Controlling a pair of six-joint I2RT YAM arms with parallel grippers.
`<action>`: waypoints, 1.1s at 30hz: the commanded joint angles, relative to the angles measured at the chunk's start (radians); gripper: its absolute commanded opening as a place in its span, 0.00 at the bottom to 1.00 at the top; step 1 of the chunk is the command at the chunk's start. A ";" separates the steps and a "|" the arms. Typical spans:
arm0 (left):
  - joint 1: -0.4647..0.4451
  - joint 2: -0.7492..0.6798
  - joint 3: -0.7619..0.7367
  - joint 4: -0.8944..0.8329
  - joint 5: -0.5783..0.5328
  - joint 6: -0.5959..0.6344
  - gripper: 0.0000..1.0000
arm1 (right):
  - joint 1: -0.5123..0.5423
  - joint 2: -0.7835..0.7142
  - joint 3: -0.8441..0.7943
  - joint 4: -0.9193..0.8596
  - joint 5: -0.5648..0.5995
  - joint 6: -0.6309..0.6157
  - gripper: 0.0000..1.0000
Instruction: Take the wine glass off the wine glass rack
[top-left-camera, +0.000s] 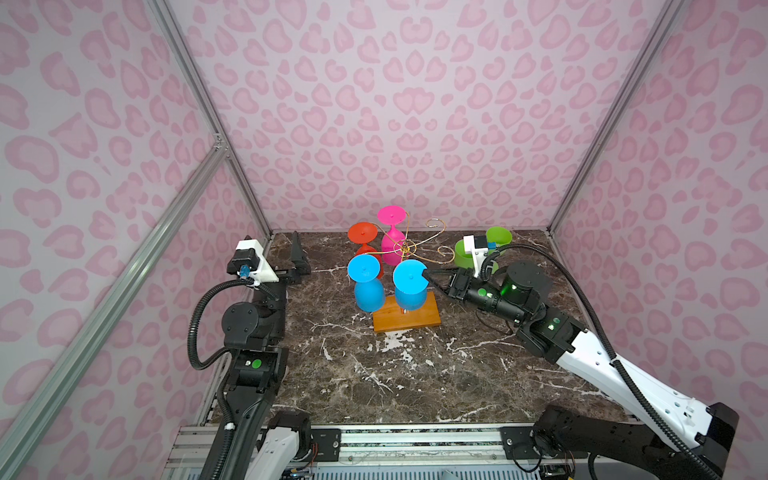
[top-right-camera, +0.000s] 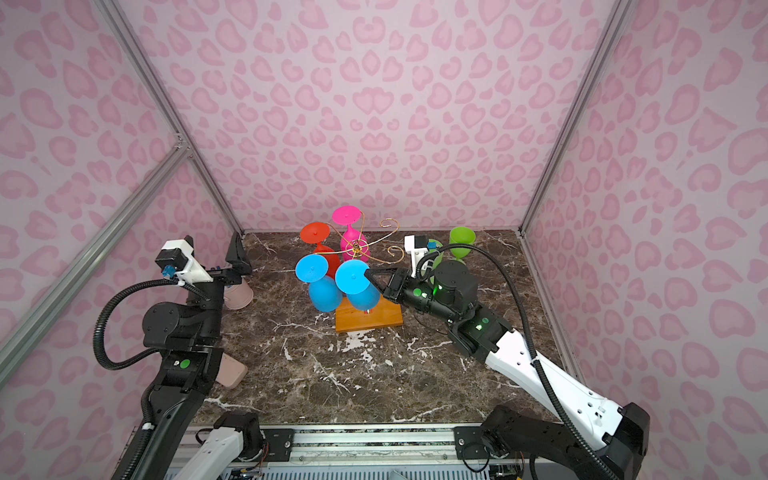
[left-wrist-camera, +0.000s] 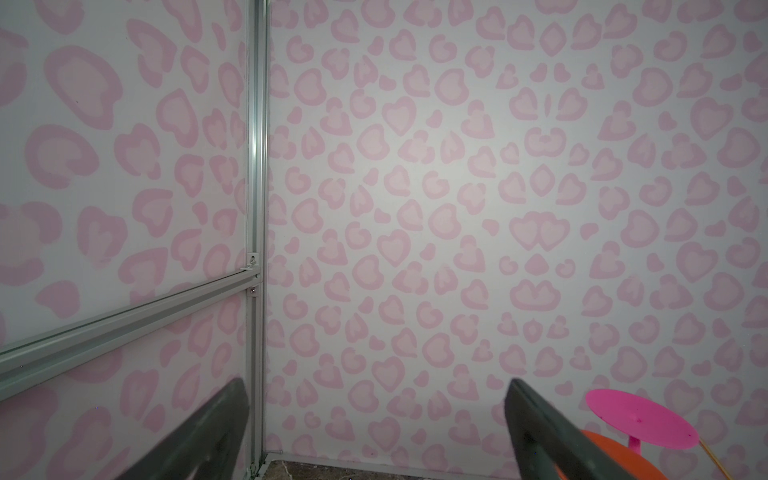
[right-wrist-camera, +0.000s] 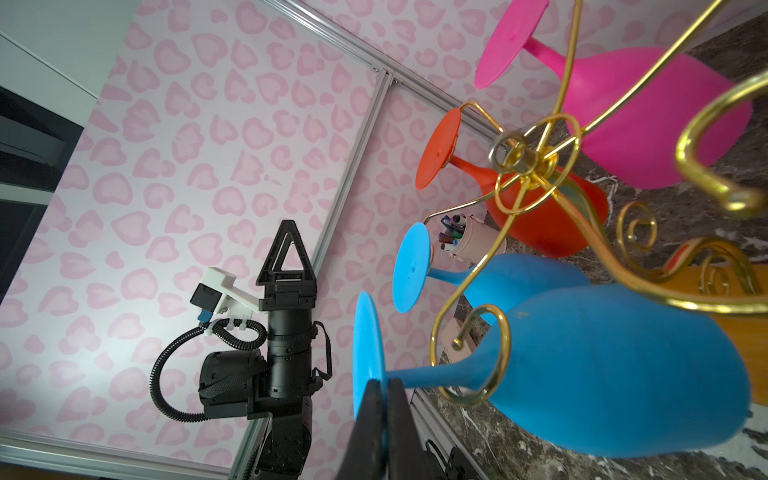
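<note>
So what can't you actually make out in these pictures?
- Both top views: the stem of the wine glass rack, behind the blue wine glass the right gripper pinches.
- Top view: the nearer green glass, half behind the right wrist camera.
- Left wrist view: the orange glass, cut by the bottom edge and a finger.
- Top view: a beige object under the left arm, unidentifiable.

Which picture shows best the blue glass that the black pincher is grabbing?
The right wrist view: the matte blue wine glass fills it, its round foot pinched by the shut right gripper, its stem hooked in the gold wire rack. Both top views show the glass smaller, from above. The left wrist view misses it.
</note>
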 joint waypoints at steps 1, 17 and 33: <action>0.002 -0.004 -0.002 0.018 -0.001 0.005 0.97 | 0.009 0.013 0.016 0.008 0.017 -0.022 0.00; 0.004 -0.007 -0.001 0.018 -0.004 0.005 0.97 | 0.022 0.076 0.055 0.031 0.045 -0.038 0.00; 0.007 -0.009 -0.002 0.020 -0.006 0.006 0.97 | 0.022 0.047 0.029 0.043 0.132 -0.032 0.00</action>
